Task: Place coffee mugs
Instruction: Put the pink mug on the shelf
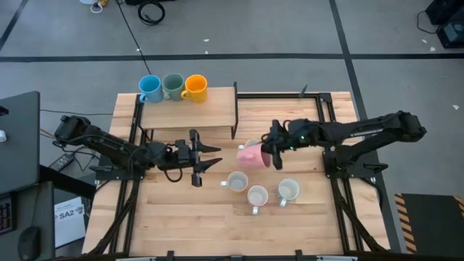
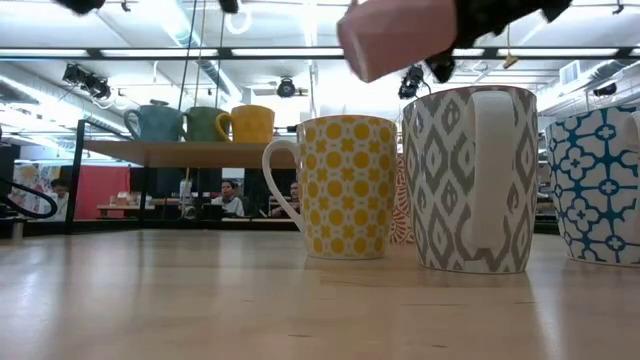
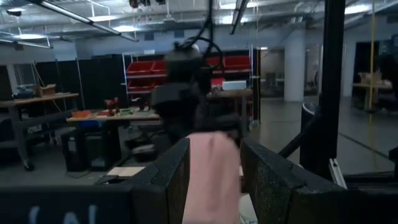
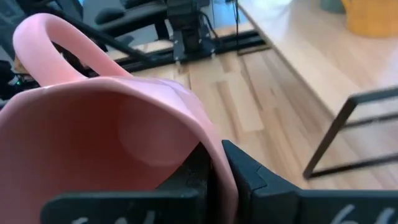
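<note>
Pink ceramic mug (image 1: 251, 156) hangs tilted above the wooden table (image 1: 181, 217), its rim pinched by the right gripper (image 1: 271, 152), while the left gripper (image 1: 212, 156) waits nearby, jaws apart and empty

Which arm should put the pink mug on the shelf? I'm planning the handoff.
Probably the left: the shelf is on its side. The right gripper is shut on the pink mug lifted off the table. The left gripper is open and empty.

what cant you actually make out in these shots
- Pink mug, low view: cut off by the top edge; the right pincer holding it is mostly out of frame.
- Fourth patterned mug, low view: nearly all hidden between the yellow-patterned mug and grey-patterned mug.
- Left pincer, high view: nothing visibly held.
</note>
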